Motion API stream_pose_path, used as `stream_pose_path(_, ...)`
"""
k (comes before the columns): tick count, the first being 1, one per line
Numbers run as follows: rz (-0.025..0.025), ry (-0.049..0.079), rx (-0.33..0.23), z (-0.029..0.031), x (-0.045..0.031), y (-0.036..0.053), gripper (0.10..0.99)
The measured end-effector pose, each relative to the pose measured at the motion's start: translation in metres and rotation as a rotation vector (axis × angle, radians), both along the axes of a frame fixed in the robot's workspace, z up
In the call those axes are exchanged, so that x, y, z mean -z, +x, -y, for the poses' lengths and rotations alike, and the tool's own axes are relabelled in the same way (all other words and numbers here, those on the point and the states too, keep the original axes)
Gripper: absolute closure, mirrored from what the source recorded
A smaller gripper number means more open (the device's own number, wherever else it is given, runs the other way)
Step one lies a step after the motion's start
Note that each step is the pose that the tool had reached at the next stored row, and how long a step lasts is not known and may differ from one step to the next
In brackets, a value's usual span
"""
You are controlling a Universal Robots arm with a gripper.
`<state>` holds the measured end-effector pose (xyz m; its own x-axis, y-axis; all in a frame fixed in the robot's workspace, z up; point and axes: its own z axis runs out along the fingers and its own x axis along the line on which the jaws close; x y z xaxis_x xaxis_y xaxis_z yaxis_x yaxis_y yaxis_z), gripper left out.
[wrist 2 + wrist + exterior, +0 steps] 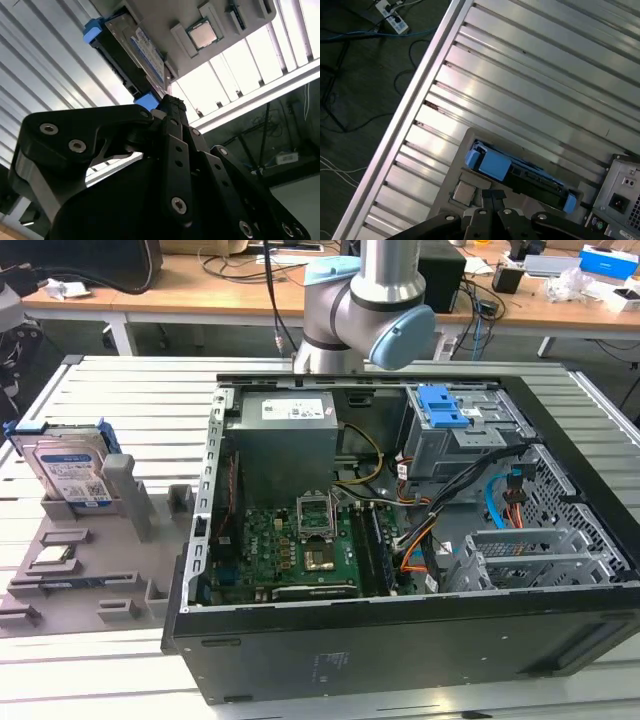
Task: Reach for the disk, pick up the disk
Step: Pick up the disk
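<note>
The disk, a silver drive with a blue-and-white label in a blue bracket, stands on its edge in a slot of the grey holder plate at the exterior view's left. In the first wrist view I look down on the disk's top edge, and my gripper hangs above it with a gap between them. Its black fingers lie together with nothing held. In the second wrist view the gripper points toward the disk from a distance.
An open computer case fills the table's middle, with a grey power supply and a drive cage with a blue latch. A processor chip lies on the holder plate. The arm's body stands behind the case. Cables lie on the floor.
</note>
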<state>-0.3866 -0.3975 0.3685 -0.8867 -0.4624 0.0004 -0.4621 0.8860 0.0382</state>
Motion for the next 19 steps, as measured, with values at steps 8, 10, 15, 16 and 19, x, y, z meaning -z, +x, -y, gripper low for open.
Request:
stream_pose_path(8,-0.0001,0.000,-0.205,0.0000,0.0000,0.0000,0.980)
stream_pose_path(10,0.0000,0.000,-0.242,0.0000,0.0000,0.0000,0.980)
stream_pose_path(15,0.0000,0.000,-0.342,0.0000,0.0000,0.0000,0.980)
stream_pose_path(16,0.0000,0.000,-0.369,0.0000,0.0000,0.0000,0.980)
stream_pose_path(19,0.0000,0.000,-0.429,0.0000,0.0000,0.0000,0.980)
